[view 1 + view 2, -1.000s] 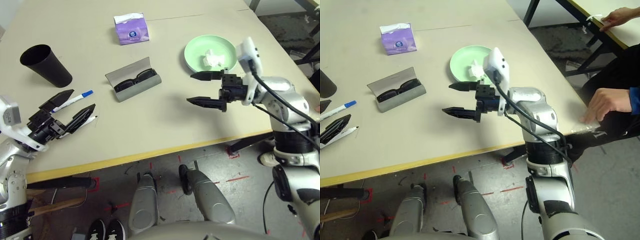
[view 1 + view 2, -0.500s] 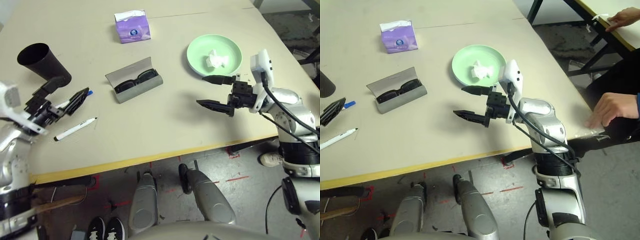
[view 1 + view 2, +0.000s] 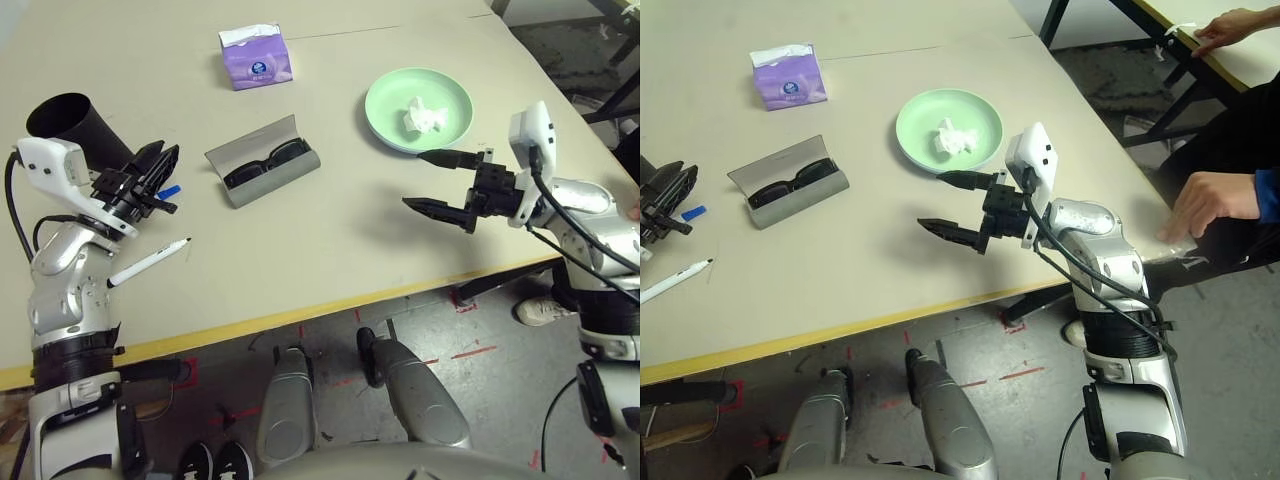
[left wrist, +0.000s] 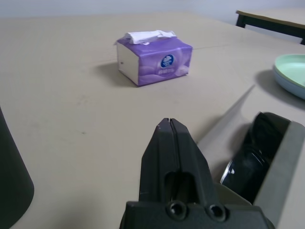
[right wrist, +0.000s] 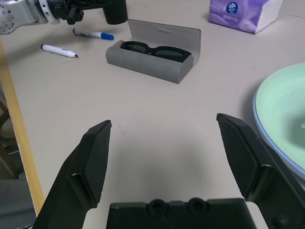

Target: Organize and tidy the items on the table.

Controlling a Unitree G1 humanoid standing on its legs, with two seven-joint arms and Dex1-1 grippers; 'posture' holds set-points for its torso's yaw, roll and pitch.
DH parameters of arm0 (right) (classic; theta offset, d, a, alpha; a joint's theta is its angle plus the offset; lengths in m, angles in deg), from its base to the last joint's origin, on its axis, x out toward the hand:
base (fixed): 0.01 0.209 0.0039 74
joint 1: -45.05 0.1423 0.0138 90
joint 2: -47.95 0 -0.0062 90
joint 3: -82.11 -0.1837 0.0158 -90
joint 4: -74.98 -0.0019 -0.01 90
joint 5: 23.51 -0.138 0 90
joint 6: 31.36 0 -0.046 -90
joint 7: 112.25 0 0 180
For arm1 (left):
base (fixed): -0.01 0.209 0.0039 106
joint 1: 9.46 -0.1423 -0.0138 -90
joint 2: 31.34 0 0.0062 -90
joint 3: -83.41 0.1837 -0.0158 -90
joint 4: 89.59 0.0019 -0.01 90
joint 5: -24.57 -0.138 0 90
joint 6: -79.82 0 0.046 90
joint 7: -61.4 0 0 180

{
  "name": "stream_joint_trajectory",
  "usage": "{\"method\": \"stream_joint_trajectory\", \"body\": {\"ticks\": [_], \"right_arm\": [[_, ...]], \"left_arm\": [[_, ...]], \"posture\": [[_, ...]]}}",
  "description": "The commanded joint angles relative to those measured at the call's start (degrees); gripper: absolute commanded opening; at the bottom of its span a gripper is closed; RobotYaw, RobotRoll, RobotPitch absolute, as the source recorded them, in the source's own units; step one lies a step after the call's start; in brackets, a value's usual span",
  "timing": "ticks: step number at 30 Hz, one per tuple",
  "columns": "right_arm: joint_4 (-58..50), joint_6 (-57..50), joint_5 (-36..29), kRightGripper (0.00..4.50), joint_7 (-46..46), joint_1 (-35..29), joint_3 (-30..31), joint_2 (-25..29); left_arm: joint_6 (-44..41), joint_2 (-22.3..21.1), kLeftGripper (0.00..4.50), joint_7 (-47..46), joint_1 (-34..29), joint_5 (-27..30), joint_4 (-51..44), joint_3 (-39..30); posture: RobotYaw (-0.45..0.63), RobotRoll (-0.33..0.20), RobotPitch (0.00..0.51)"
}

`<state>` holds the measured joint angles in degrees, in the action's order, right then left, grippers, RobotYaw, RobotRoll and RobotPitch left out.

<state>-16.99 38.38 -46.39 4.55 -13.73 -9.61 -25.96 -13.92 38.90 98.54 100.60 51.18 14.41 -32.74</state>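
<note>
White uncapped marker pen [image 3: 149, 262] lying near yellow-edged beige counter's [image 3: 300, 240] front. Left black end effector [image 3: 163, 166], fingers together, hovering over blue-tipped white marker pen [image 3: 168, 192], partly blocking it and black cylindrical cup [image 3: 80, 130]. Right black end effector [image 3: 412, 180], fingers apart, hovering near round pale green plate [image 3: 385, 120] holding crumpled white tissue [image 3: 425, 116]. Open grey glasses case [image 3: 272, 182] holding black sunglasses [image 3: 265, 165]. Purple tissue box [image 3: 257, 62] standing farther back.

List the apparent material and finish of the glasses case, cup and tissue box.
Case: likely matte fabric or leatherette, dull grey faces. 
Cup: probably matte plastic, maybe coated metal; plain black wall. 
Tissue box: thin card or film, slightly glossy, printed purple.
</note>
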Motion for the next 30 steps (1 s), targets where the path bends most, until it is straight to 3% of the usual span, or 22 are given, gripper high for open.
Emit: {"method": "stream_joint_trajectory", "body": {"ticks": [1,17,30], "right_arm": [[-1.6,0.3,-1.0,4.50,0.7,-0.7,-0.6,0.7],[-5.0,-0.4,-2.5,4.50,3.3,-1.6,-1.8,3.3],[-4.7,-0.6,-3.5,4.50,4.1,2.1,-2.7,4.5]], "left_arm": [[0.4,0.6,0.05,-0.6,0.9,-1.3,2.6,1.3],[1.9,0.5,0.05,-0.3,8.6,-5.2,12.4,5.6],[-6.4,-4.3,0.05,4.7,5.4,-4.2,7.8,6.3]], "posture": [[-0.22,0.000,0.304],[-0.28,0.000,0.301],[-0.27,0.000,0.294]]}}
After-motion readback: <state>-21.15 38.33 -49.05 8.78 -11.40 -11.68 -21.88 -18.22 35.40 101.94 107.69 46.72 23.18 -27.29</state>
